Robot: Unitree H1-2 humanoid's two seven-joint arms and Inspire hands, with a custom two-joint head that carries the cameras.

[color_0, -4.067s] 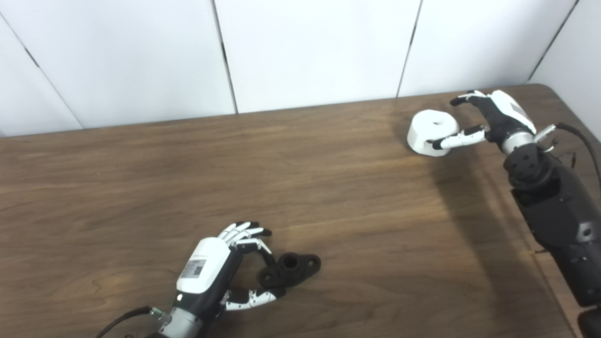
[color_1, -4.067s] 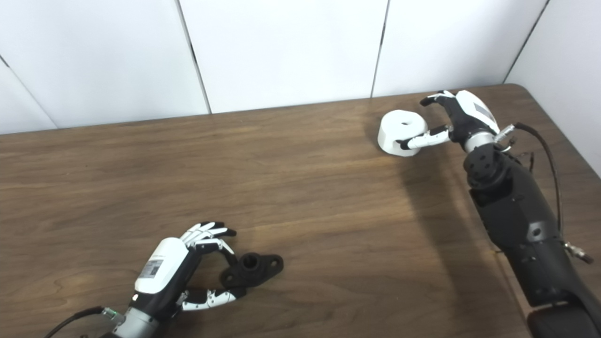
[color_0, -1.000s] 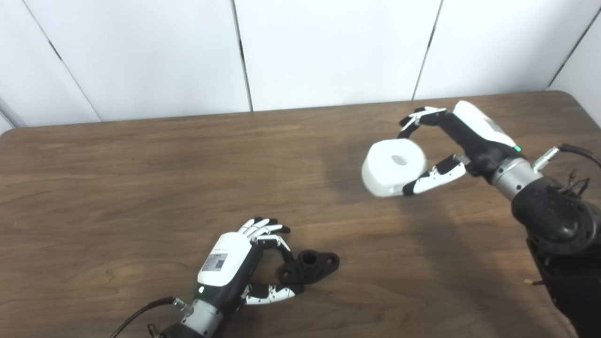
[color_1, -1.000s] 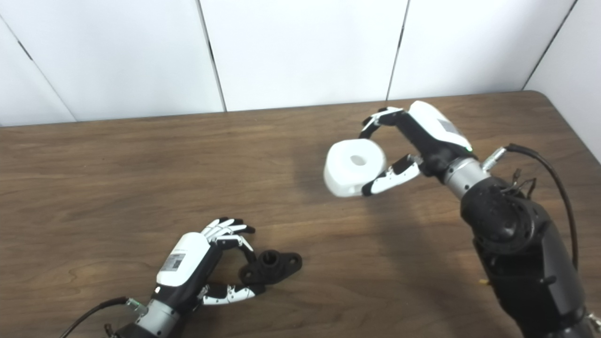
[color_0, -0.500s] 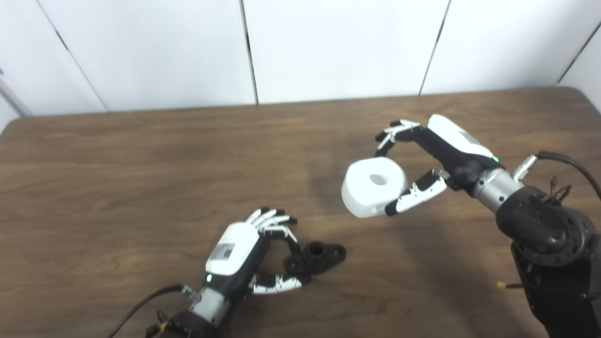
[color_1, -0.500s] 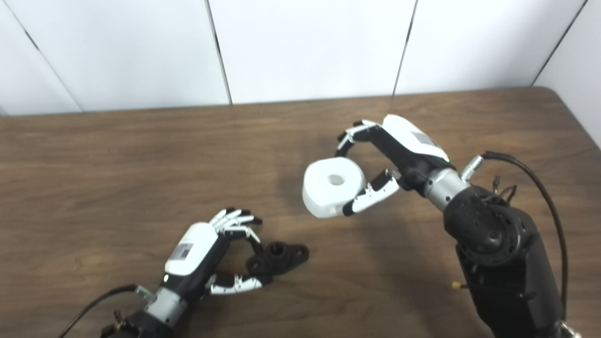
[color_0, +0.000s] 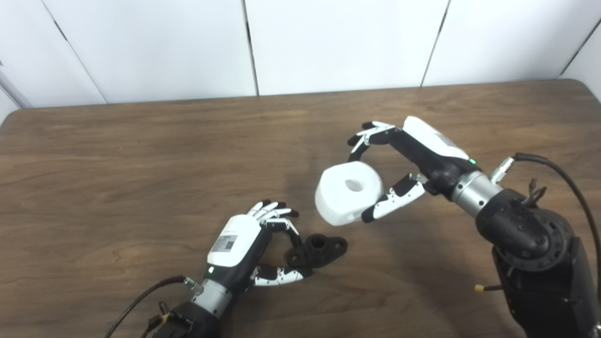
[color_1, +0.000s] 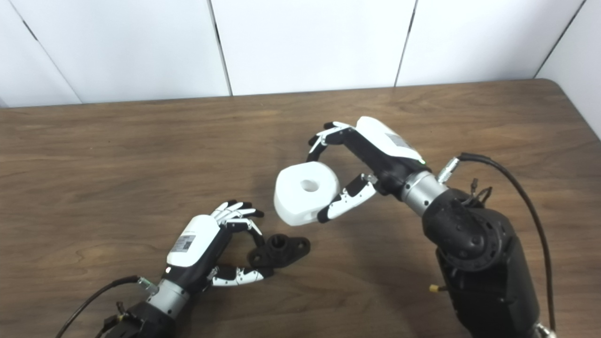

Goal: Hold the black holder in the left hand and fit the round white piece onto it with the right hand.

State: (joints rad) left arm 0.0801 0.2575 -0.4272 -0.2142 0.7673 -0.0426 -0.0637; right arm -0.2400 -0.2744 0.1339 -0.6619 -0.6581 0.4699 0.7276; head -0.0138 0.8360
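White wall panels back a brown wooden counter [color_0: 141,155]. Left eye view: the left hand [color_0: 242,241] at 7 o'clock curls loosely around one black holder [color_0: 318,249], which lies on the counter, seemingly to steady it. Right eye view: the right hand [color_1: 361,159] pinches one round white piece [color_1: 306,187] between fingers and thumb, bore upward, raised at 1 o'clock of the holder, probably so bore and boss can line up.

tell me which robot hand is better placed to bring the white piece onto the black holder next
The right robot hand: it already holds the round white piece in the air, close above the black holder. The left robot hand is busy gripping that holder on the table.
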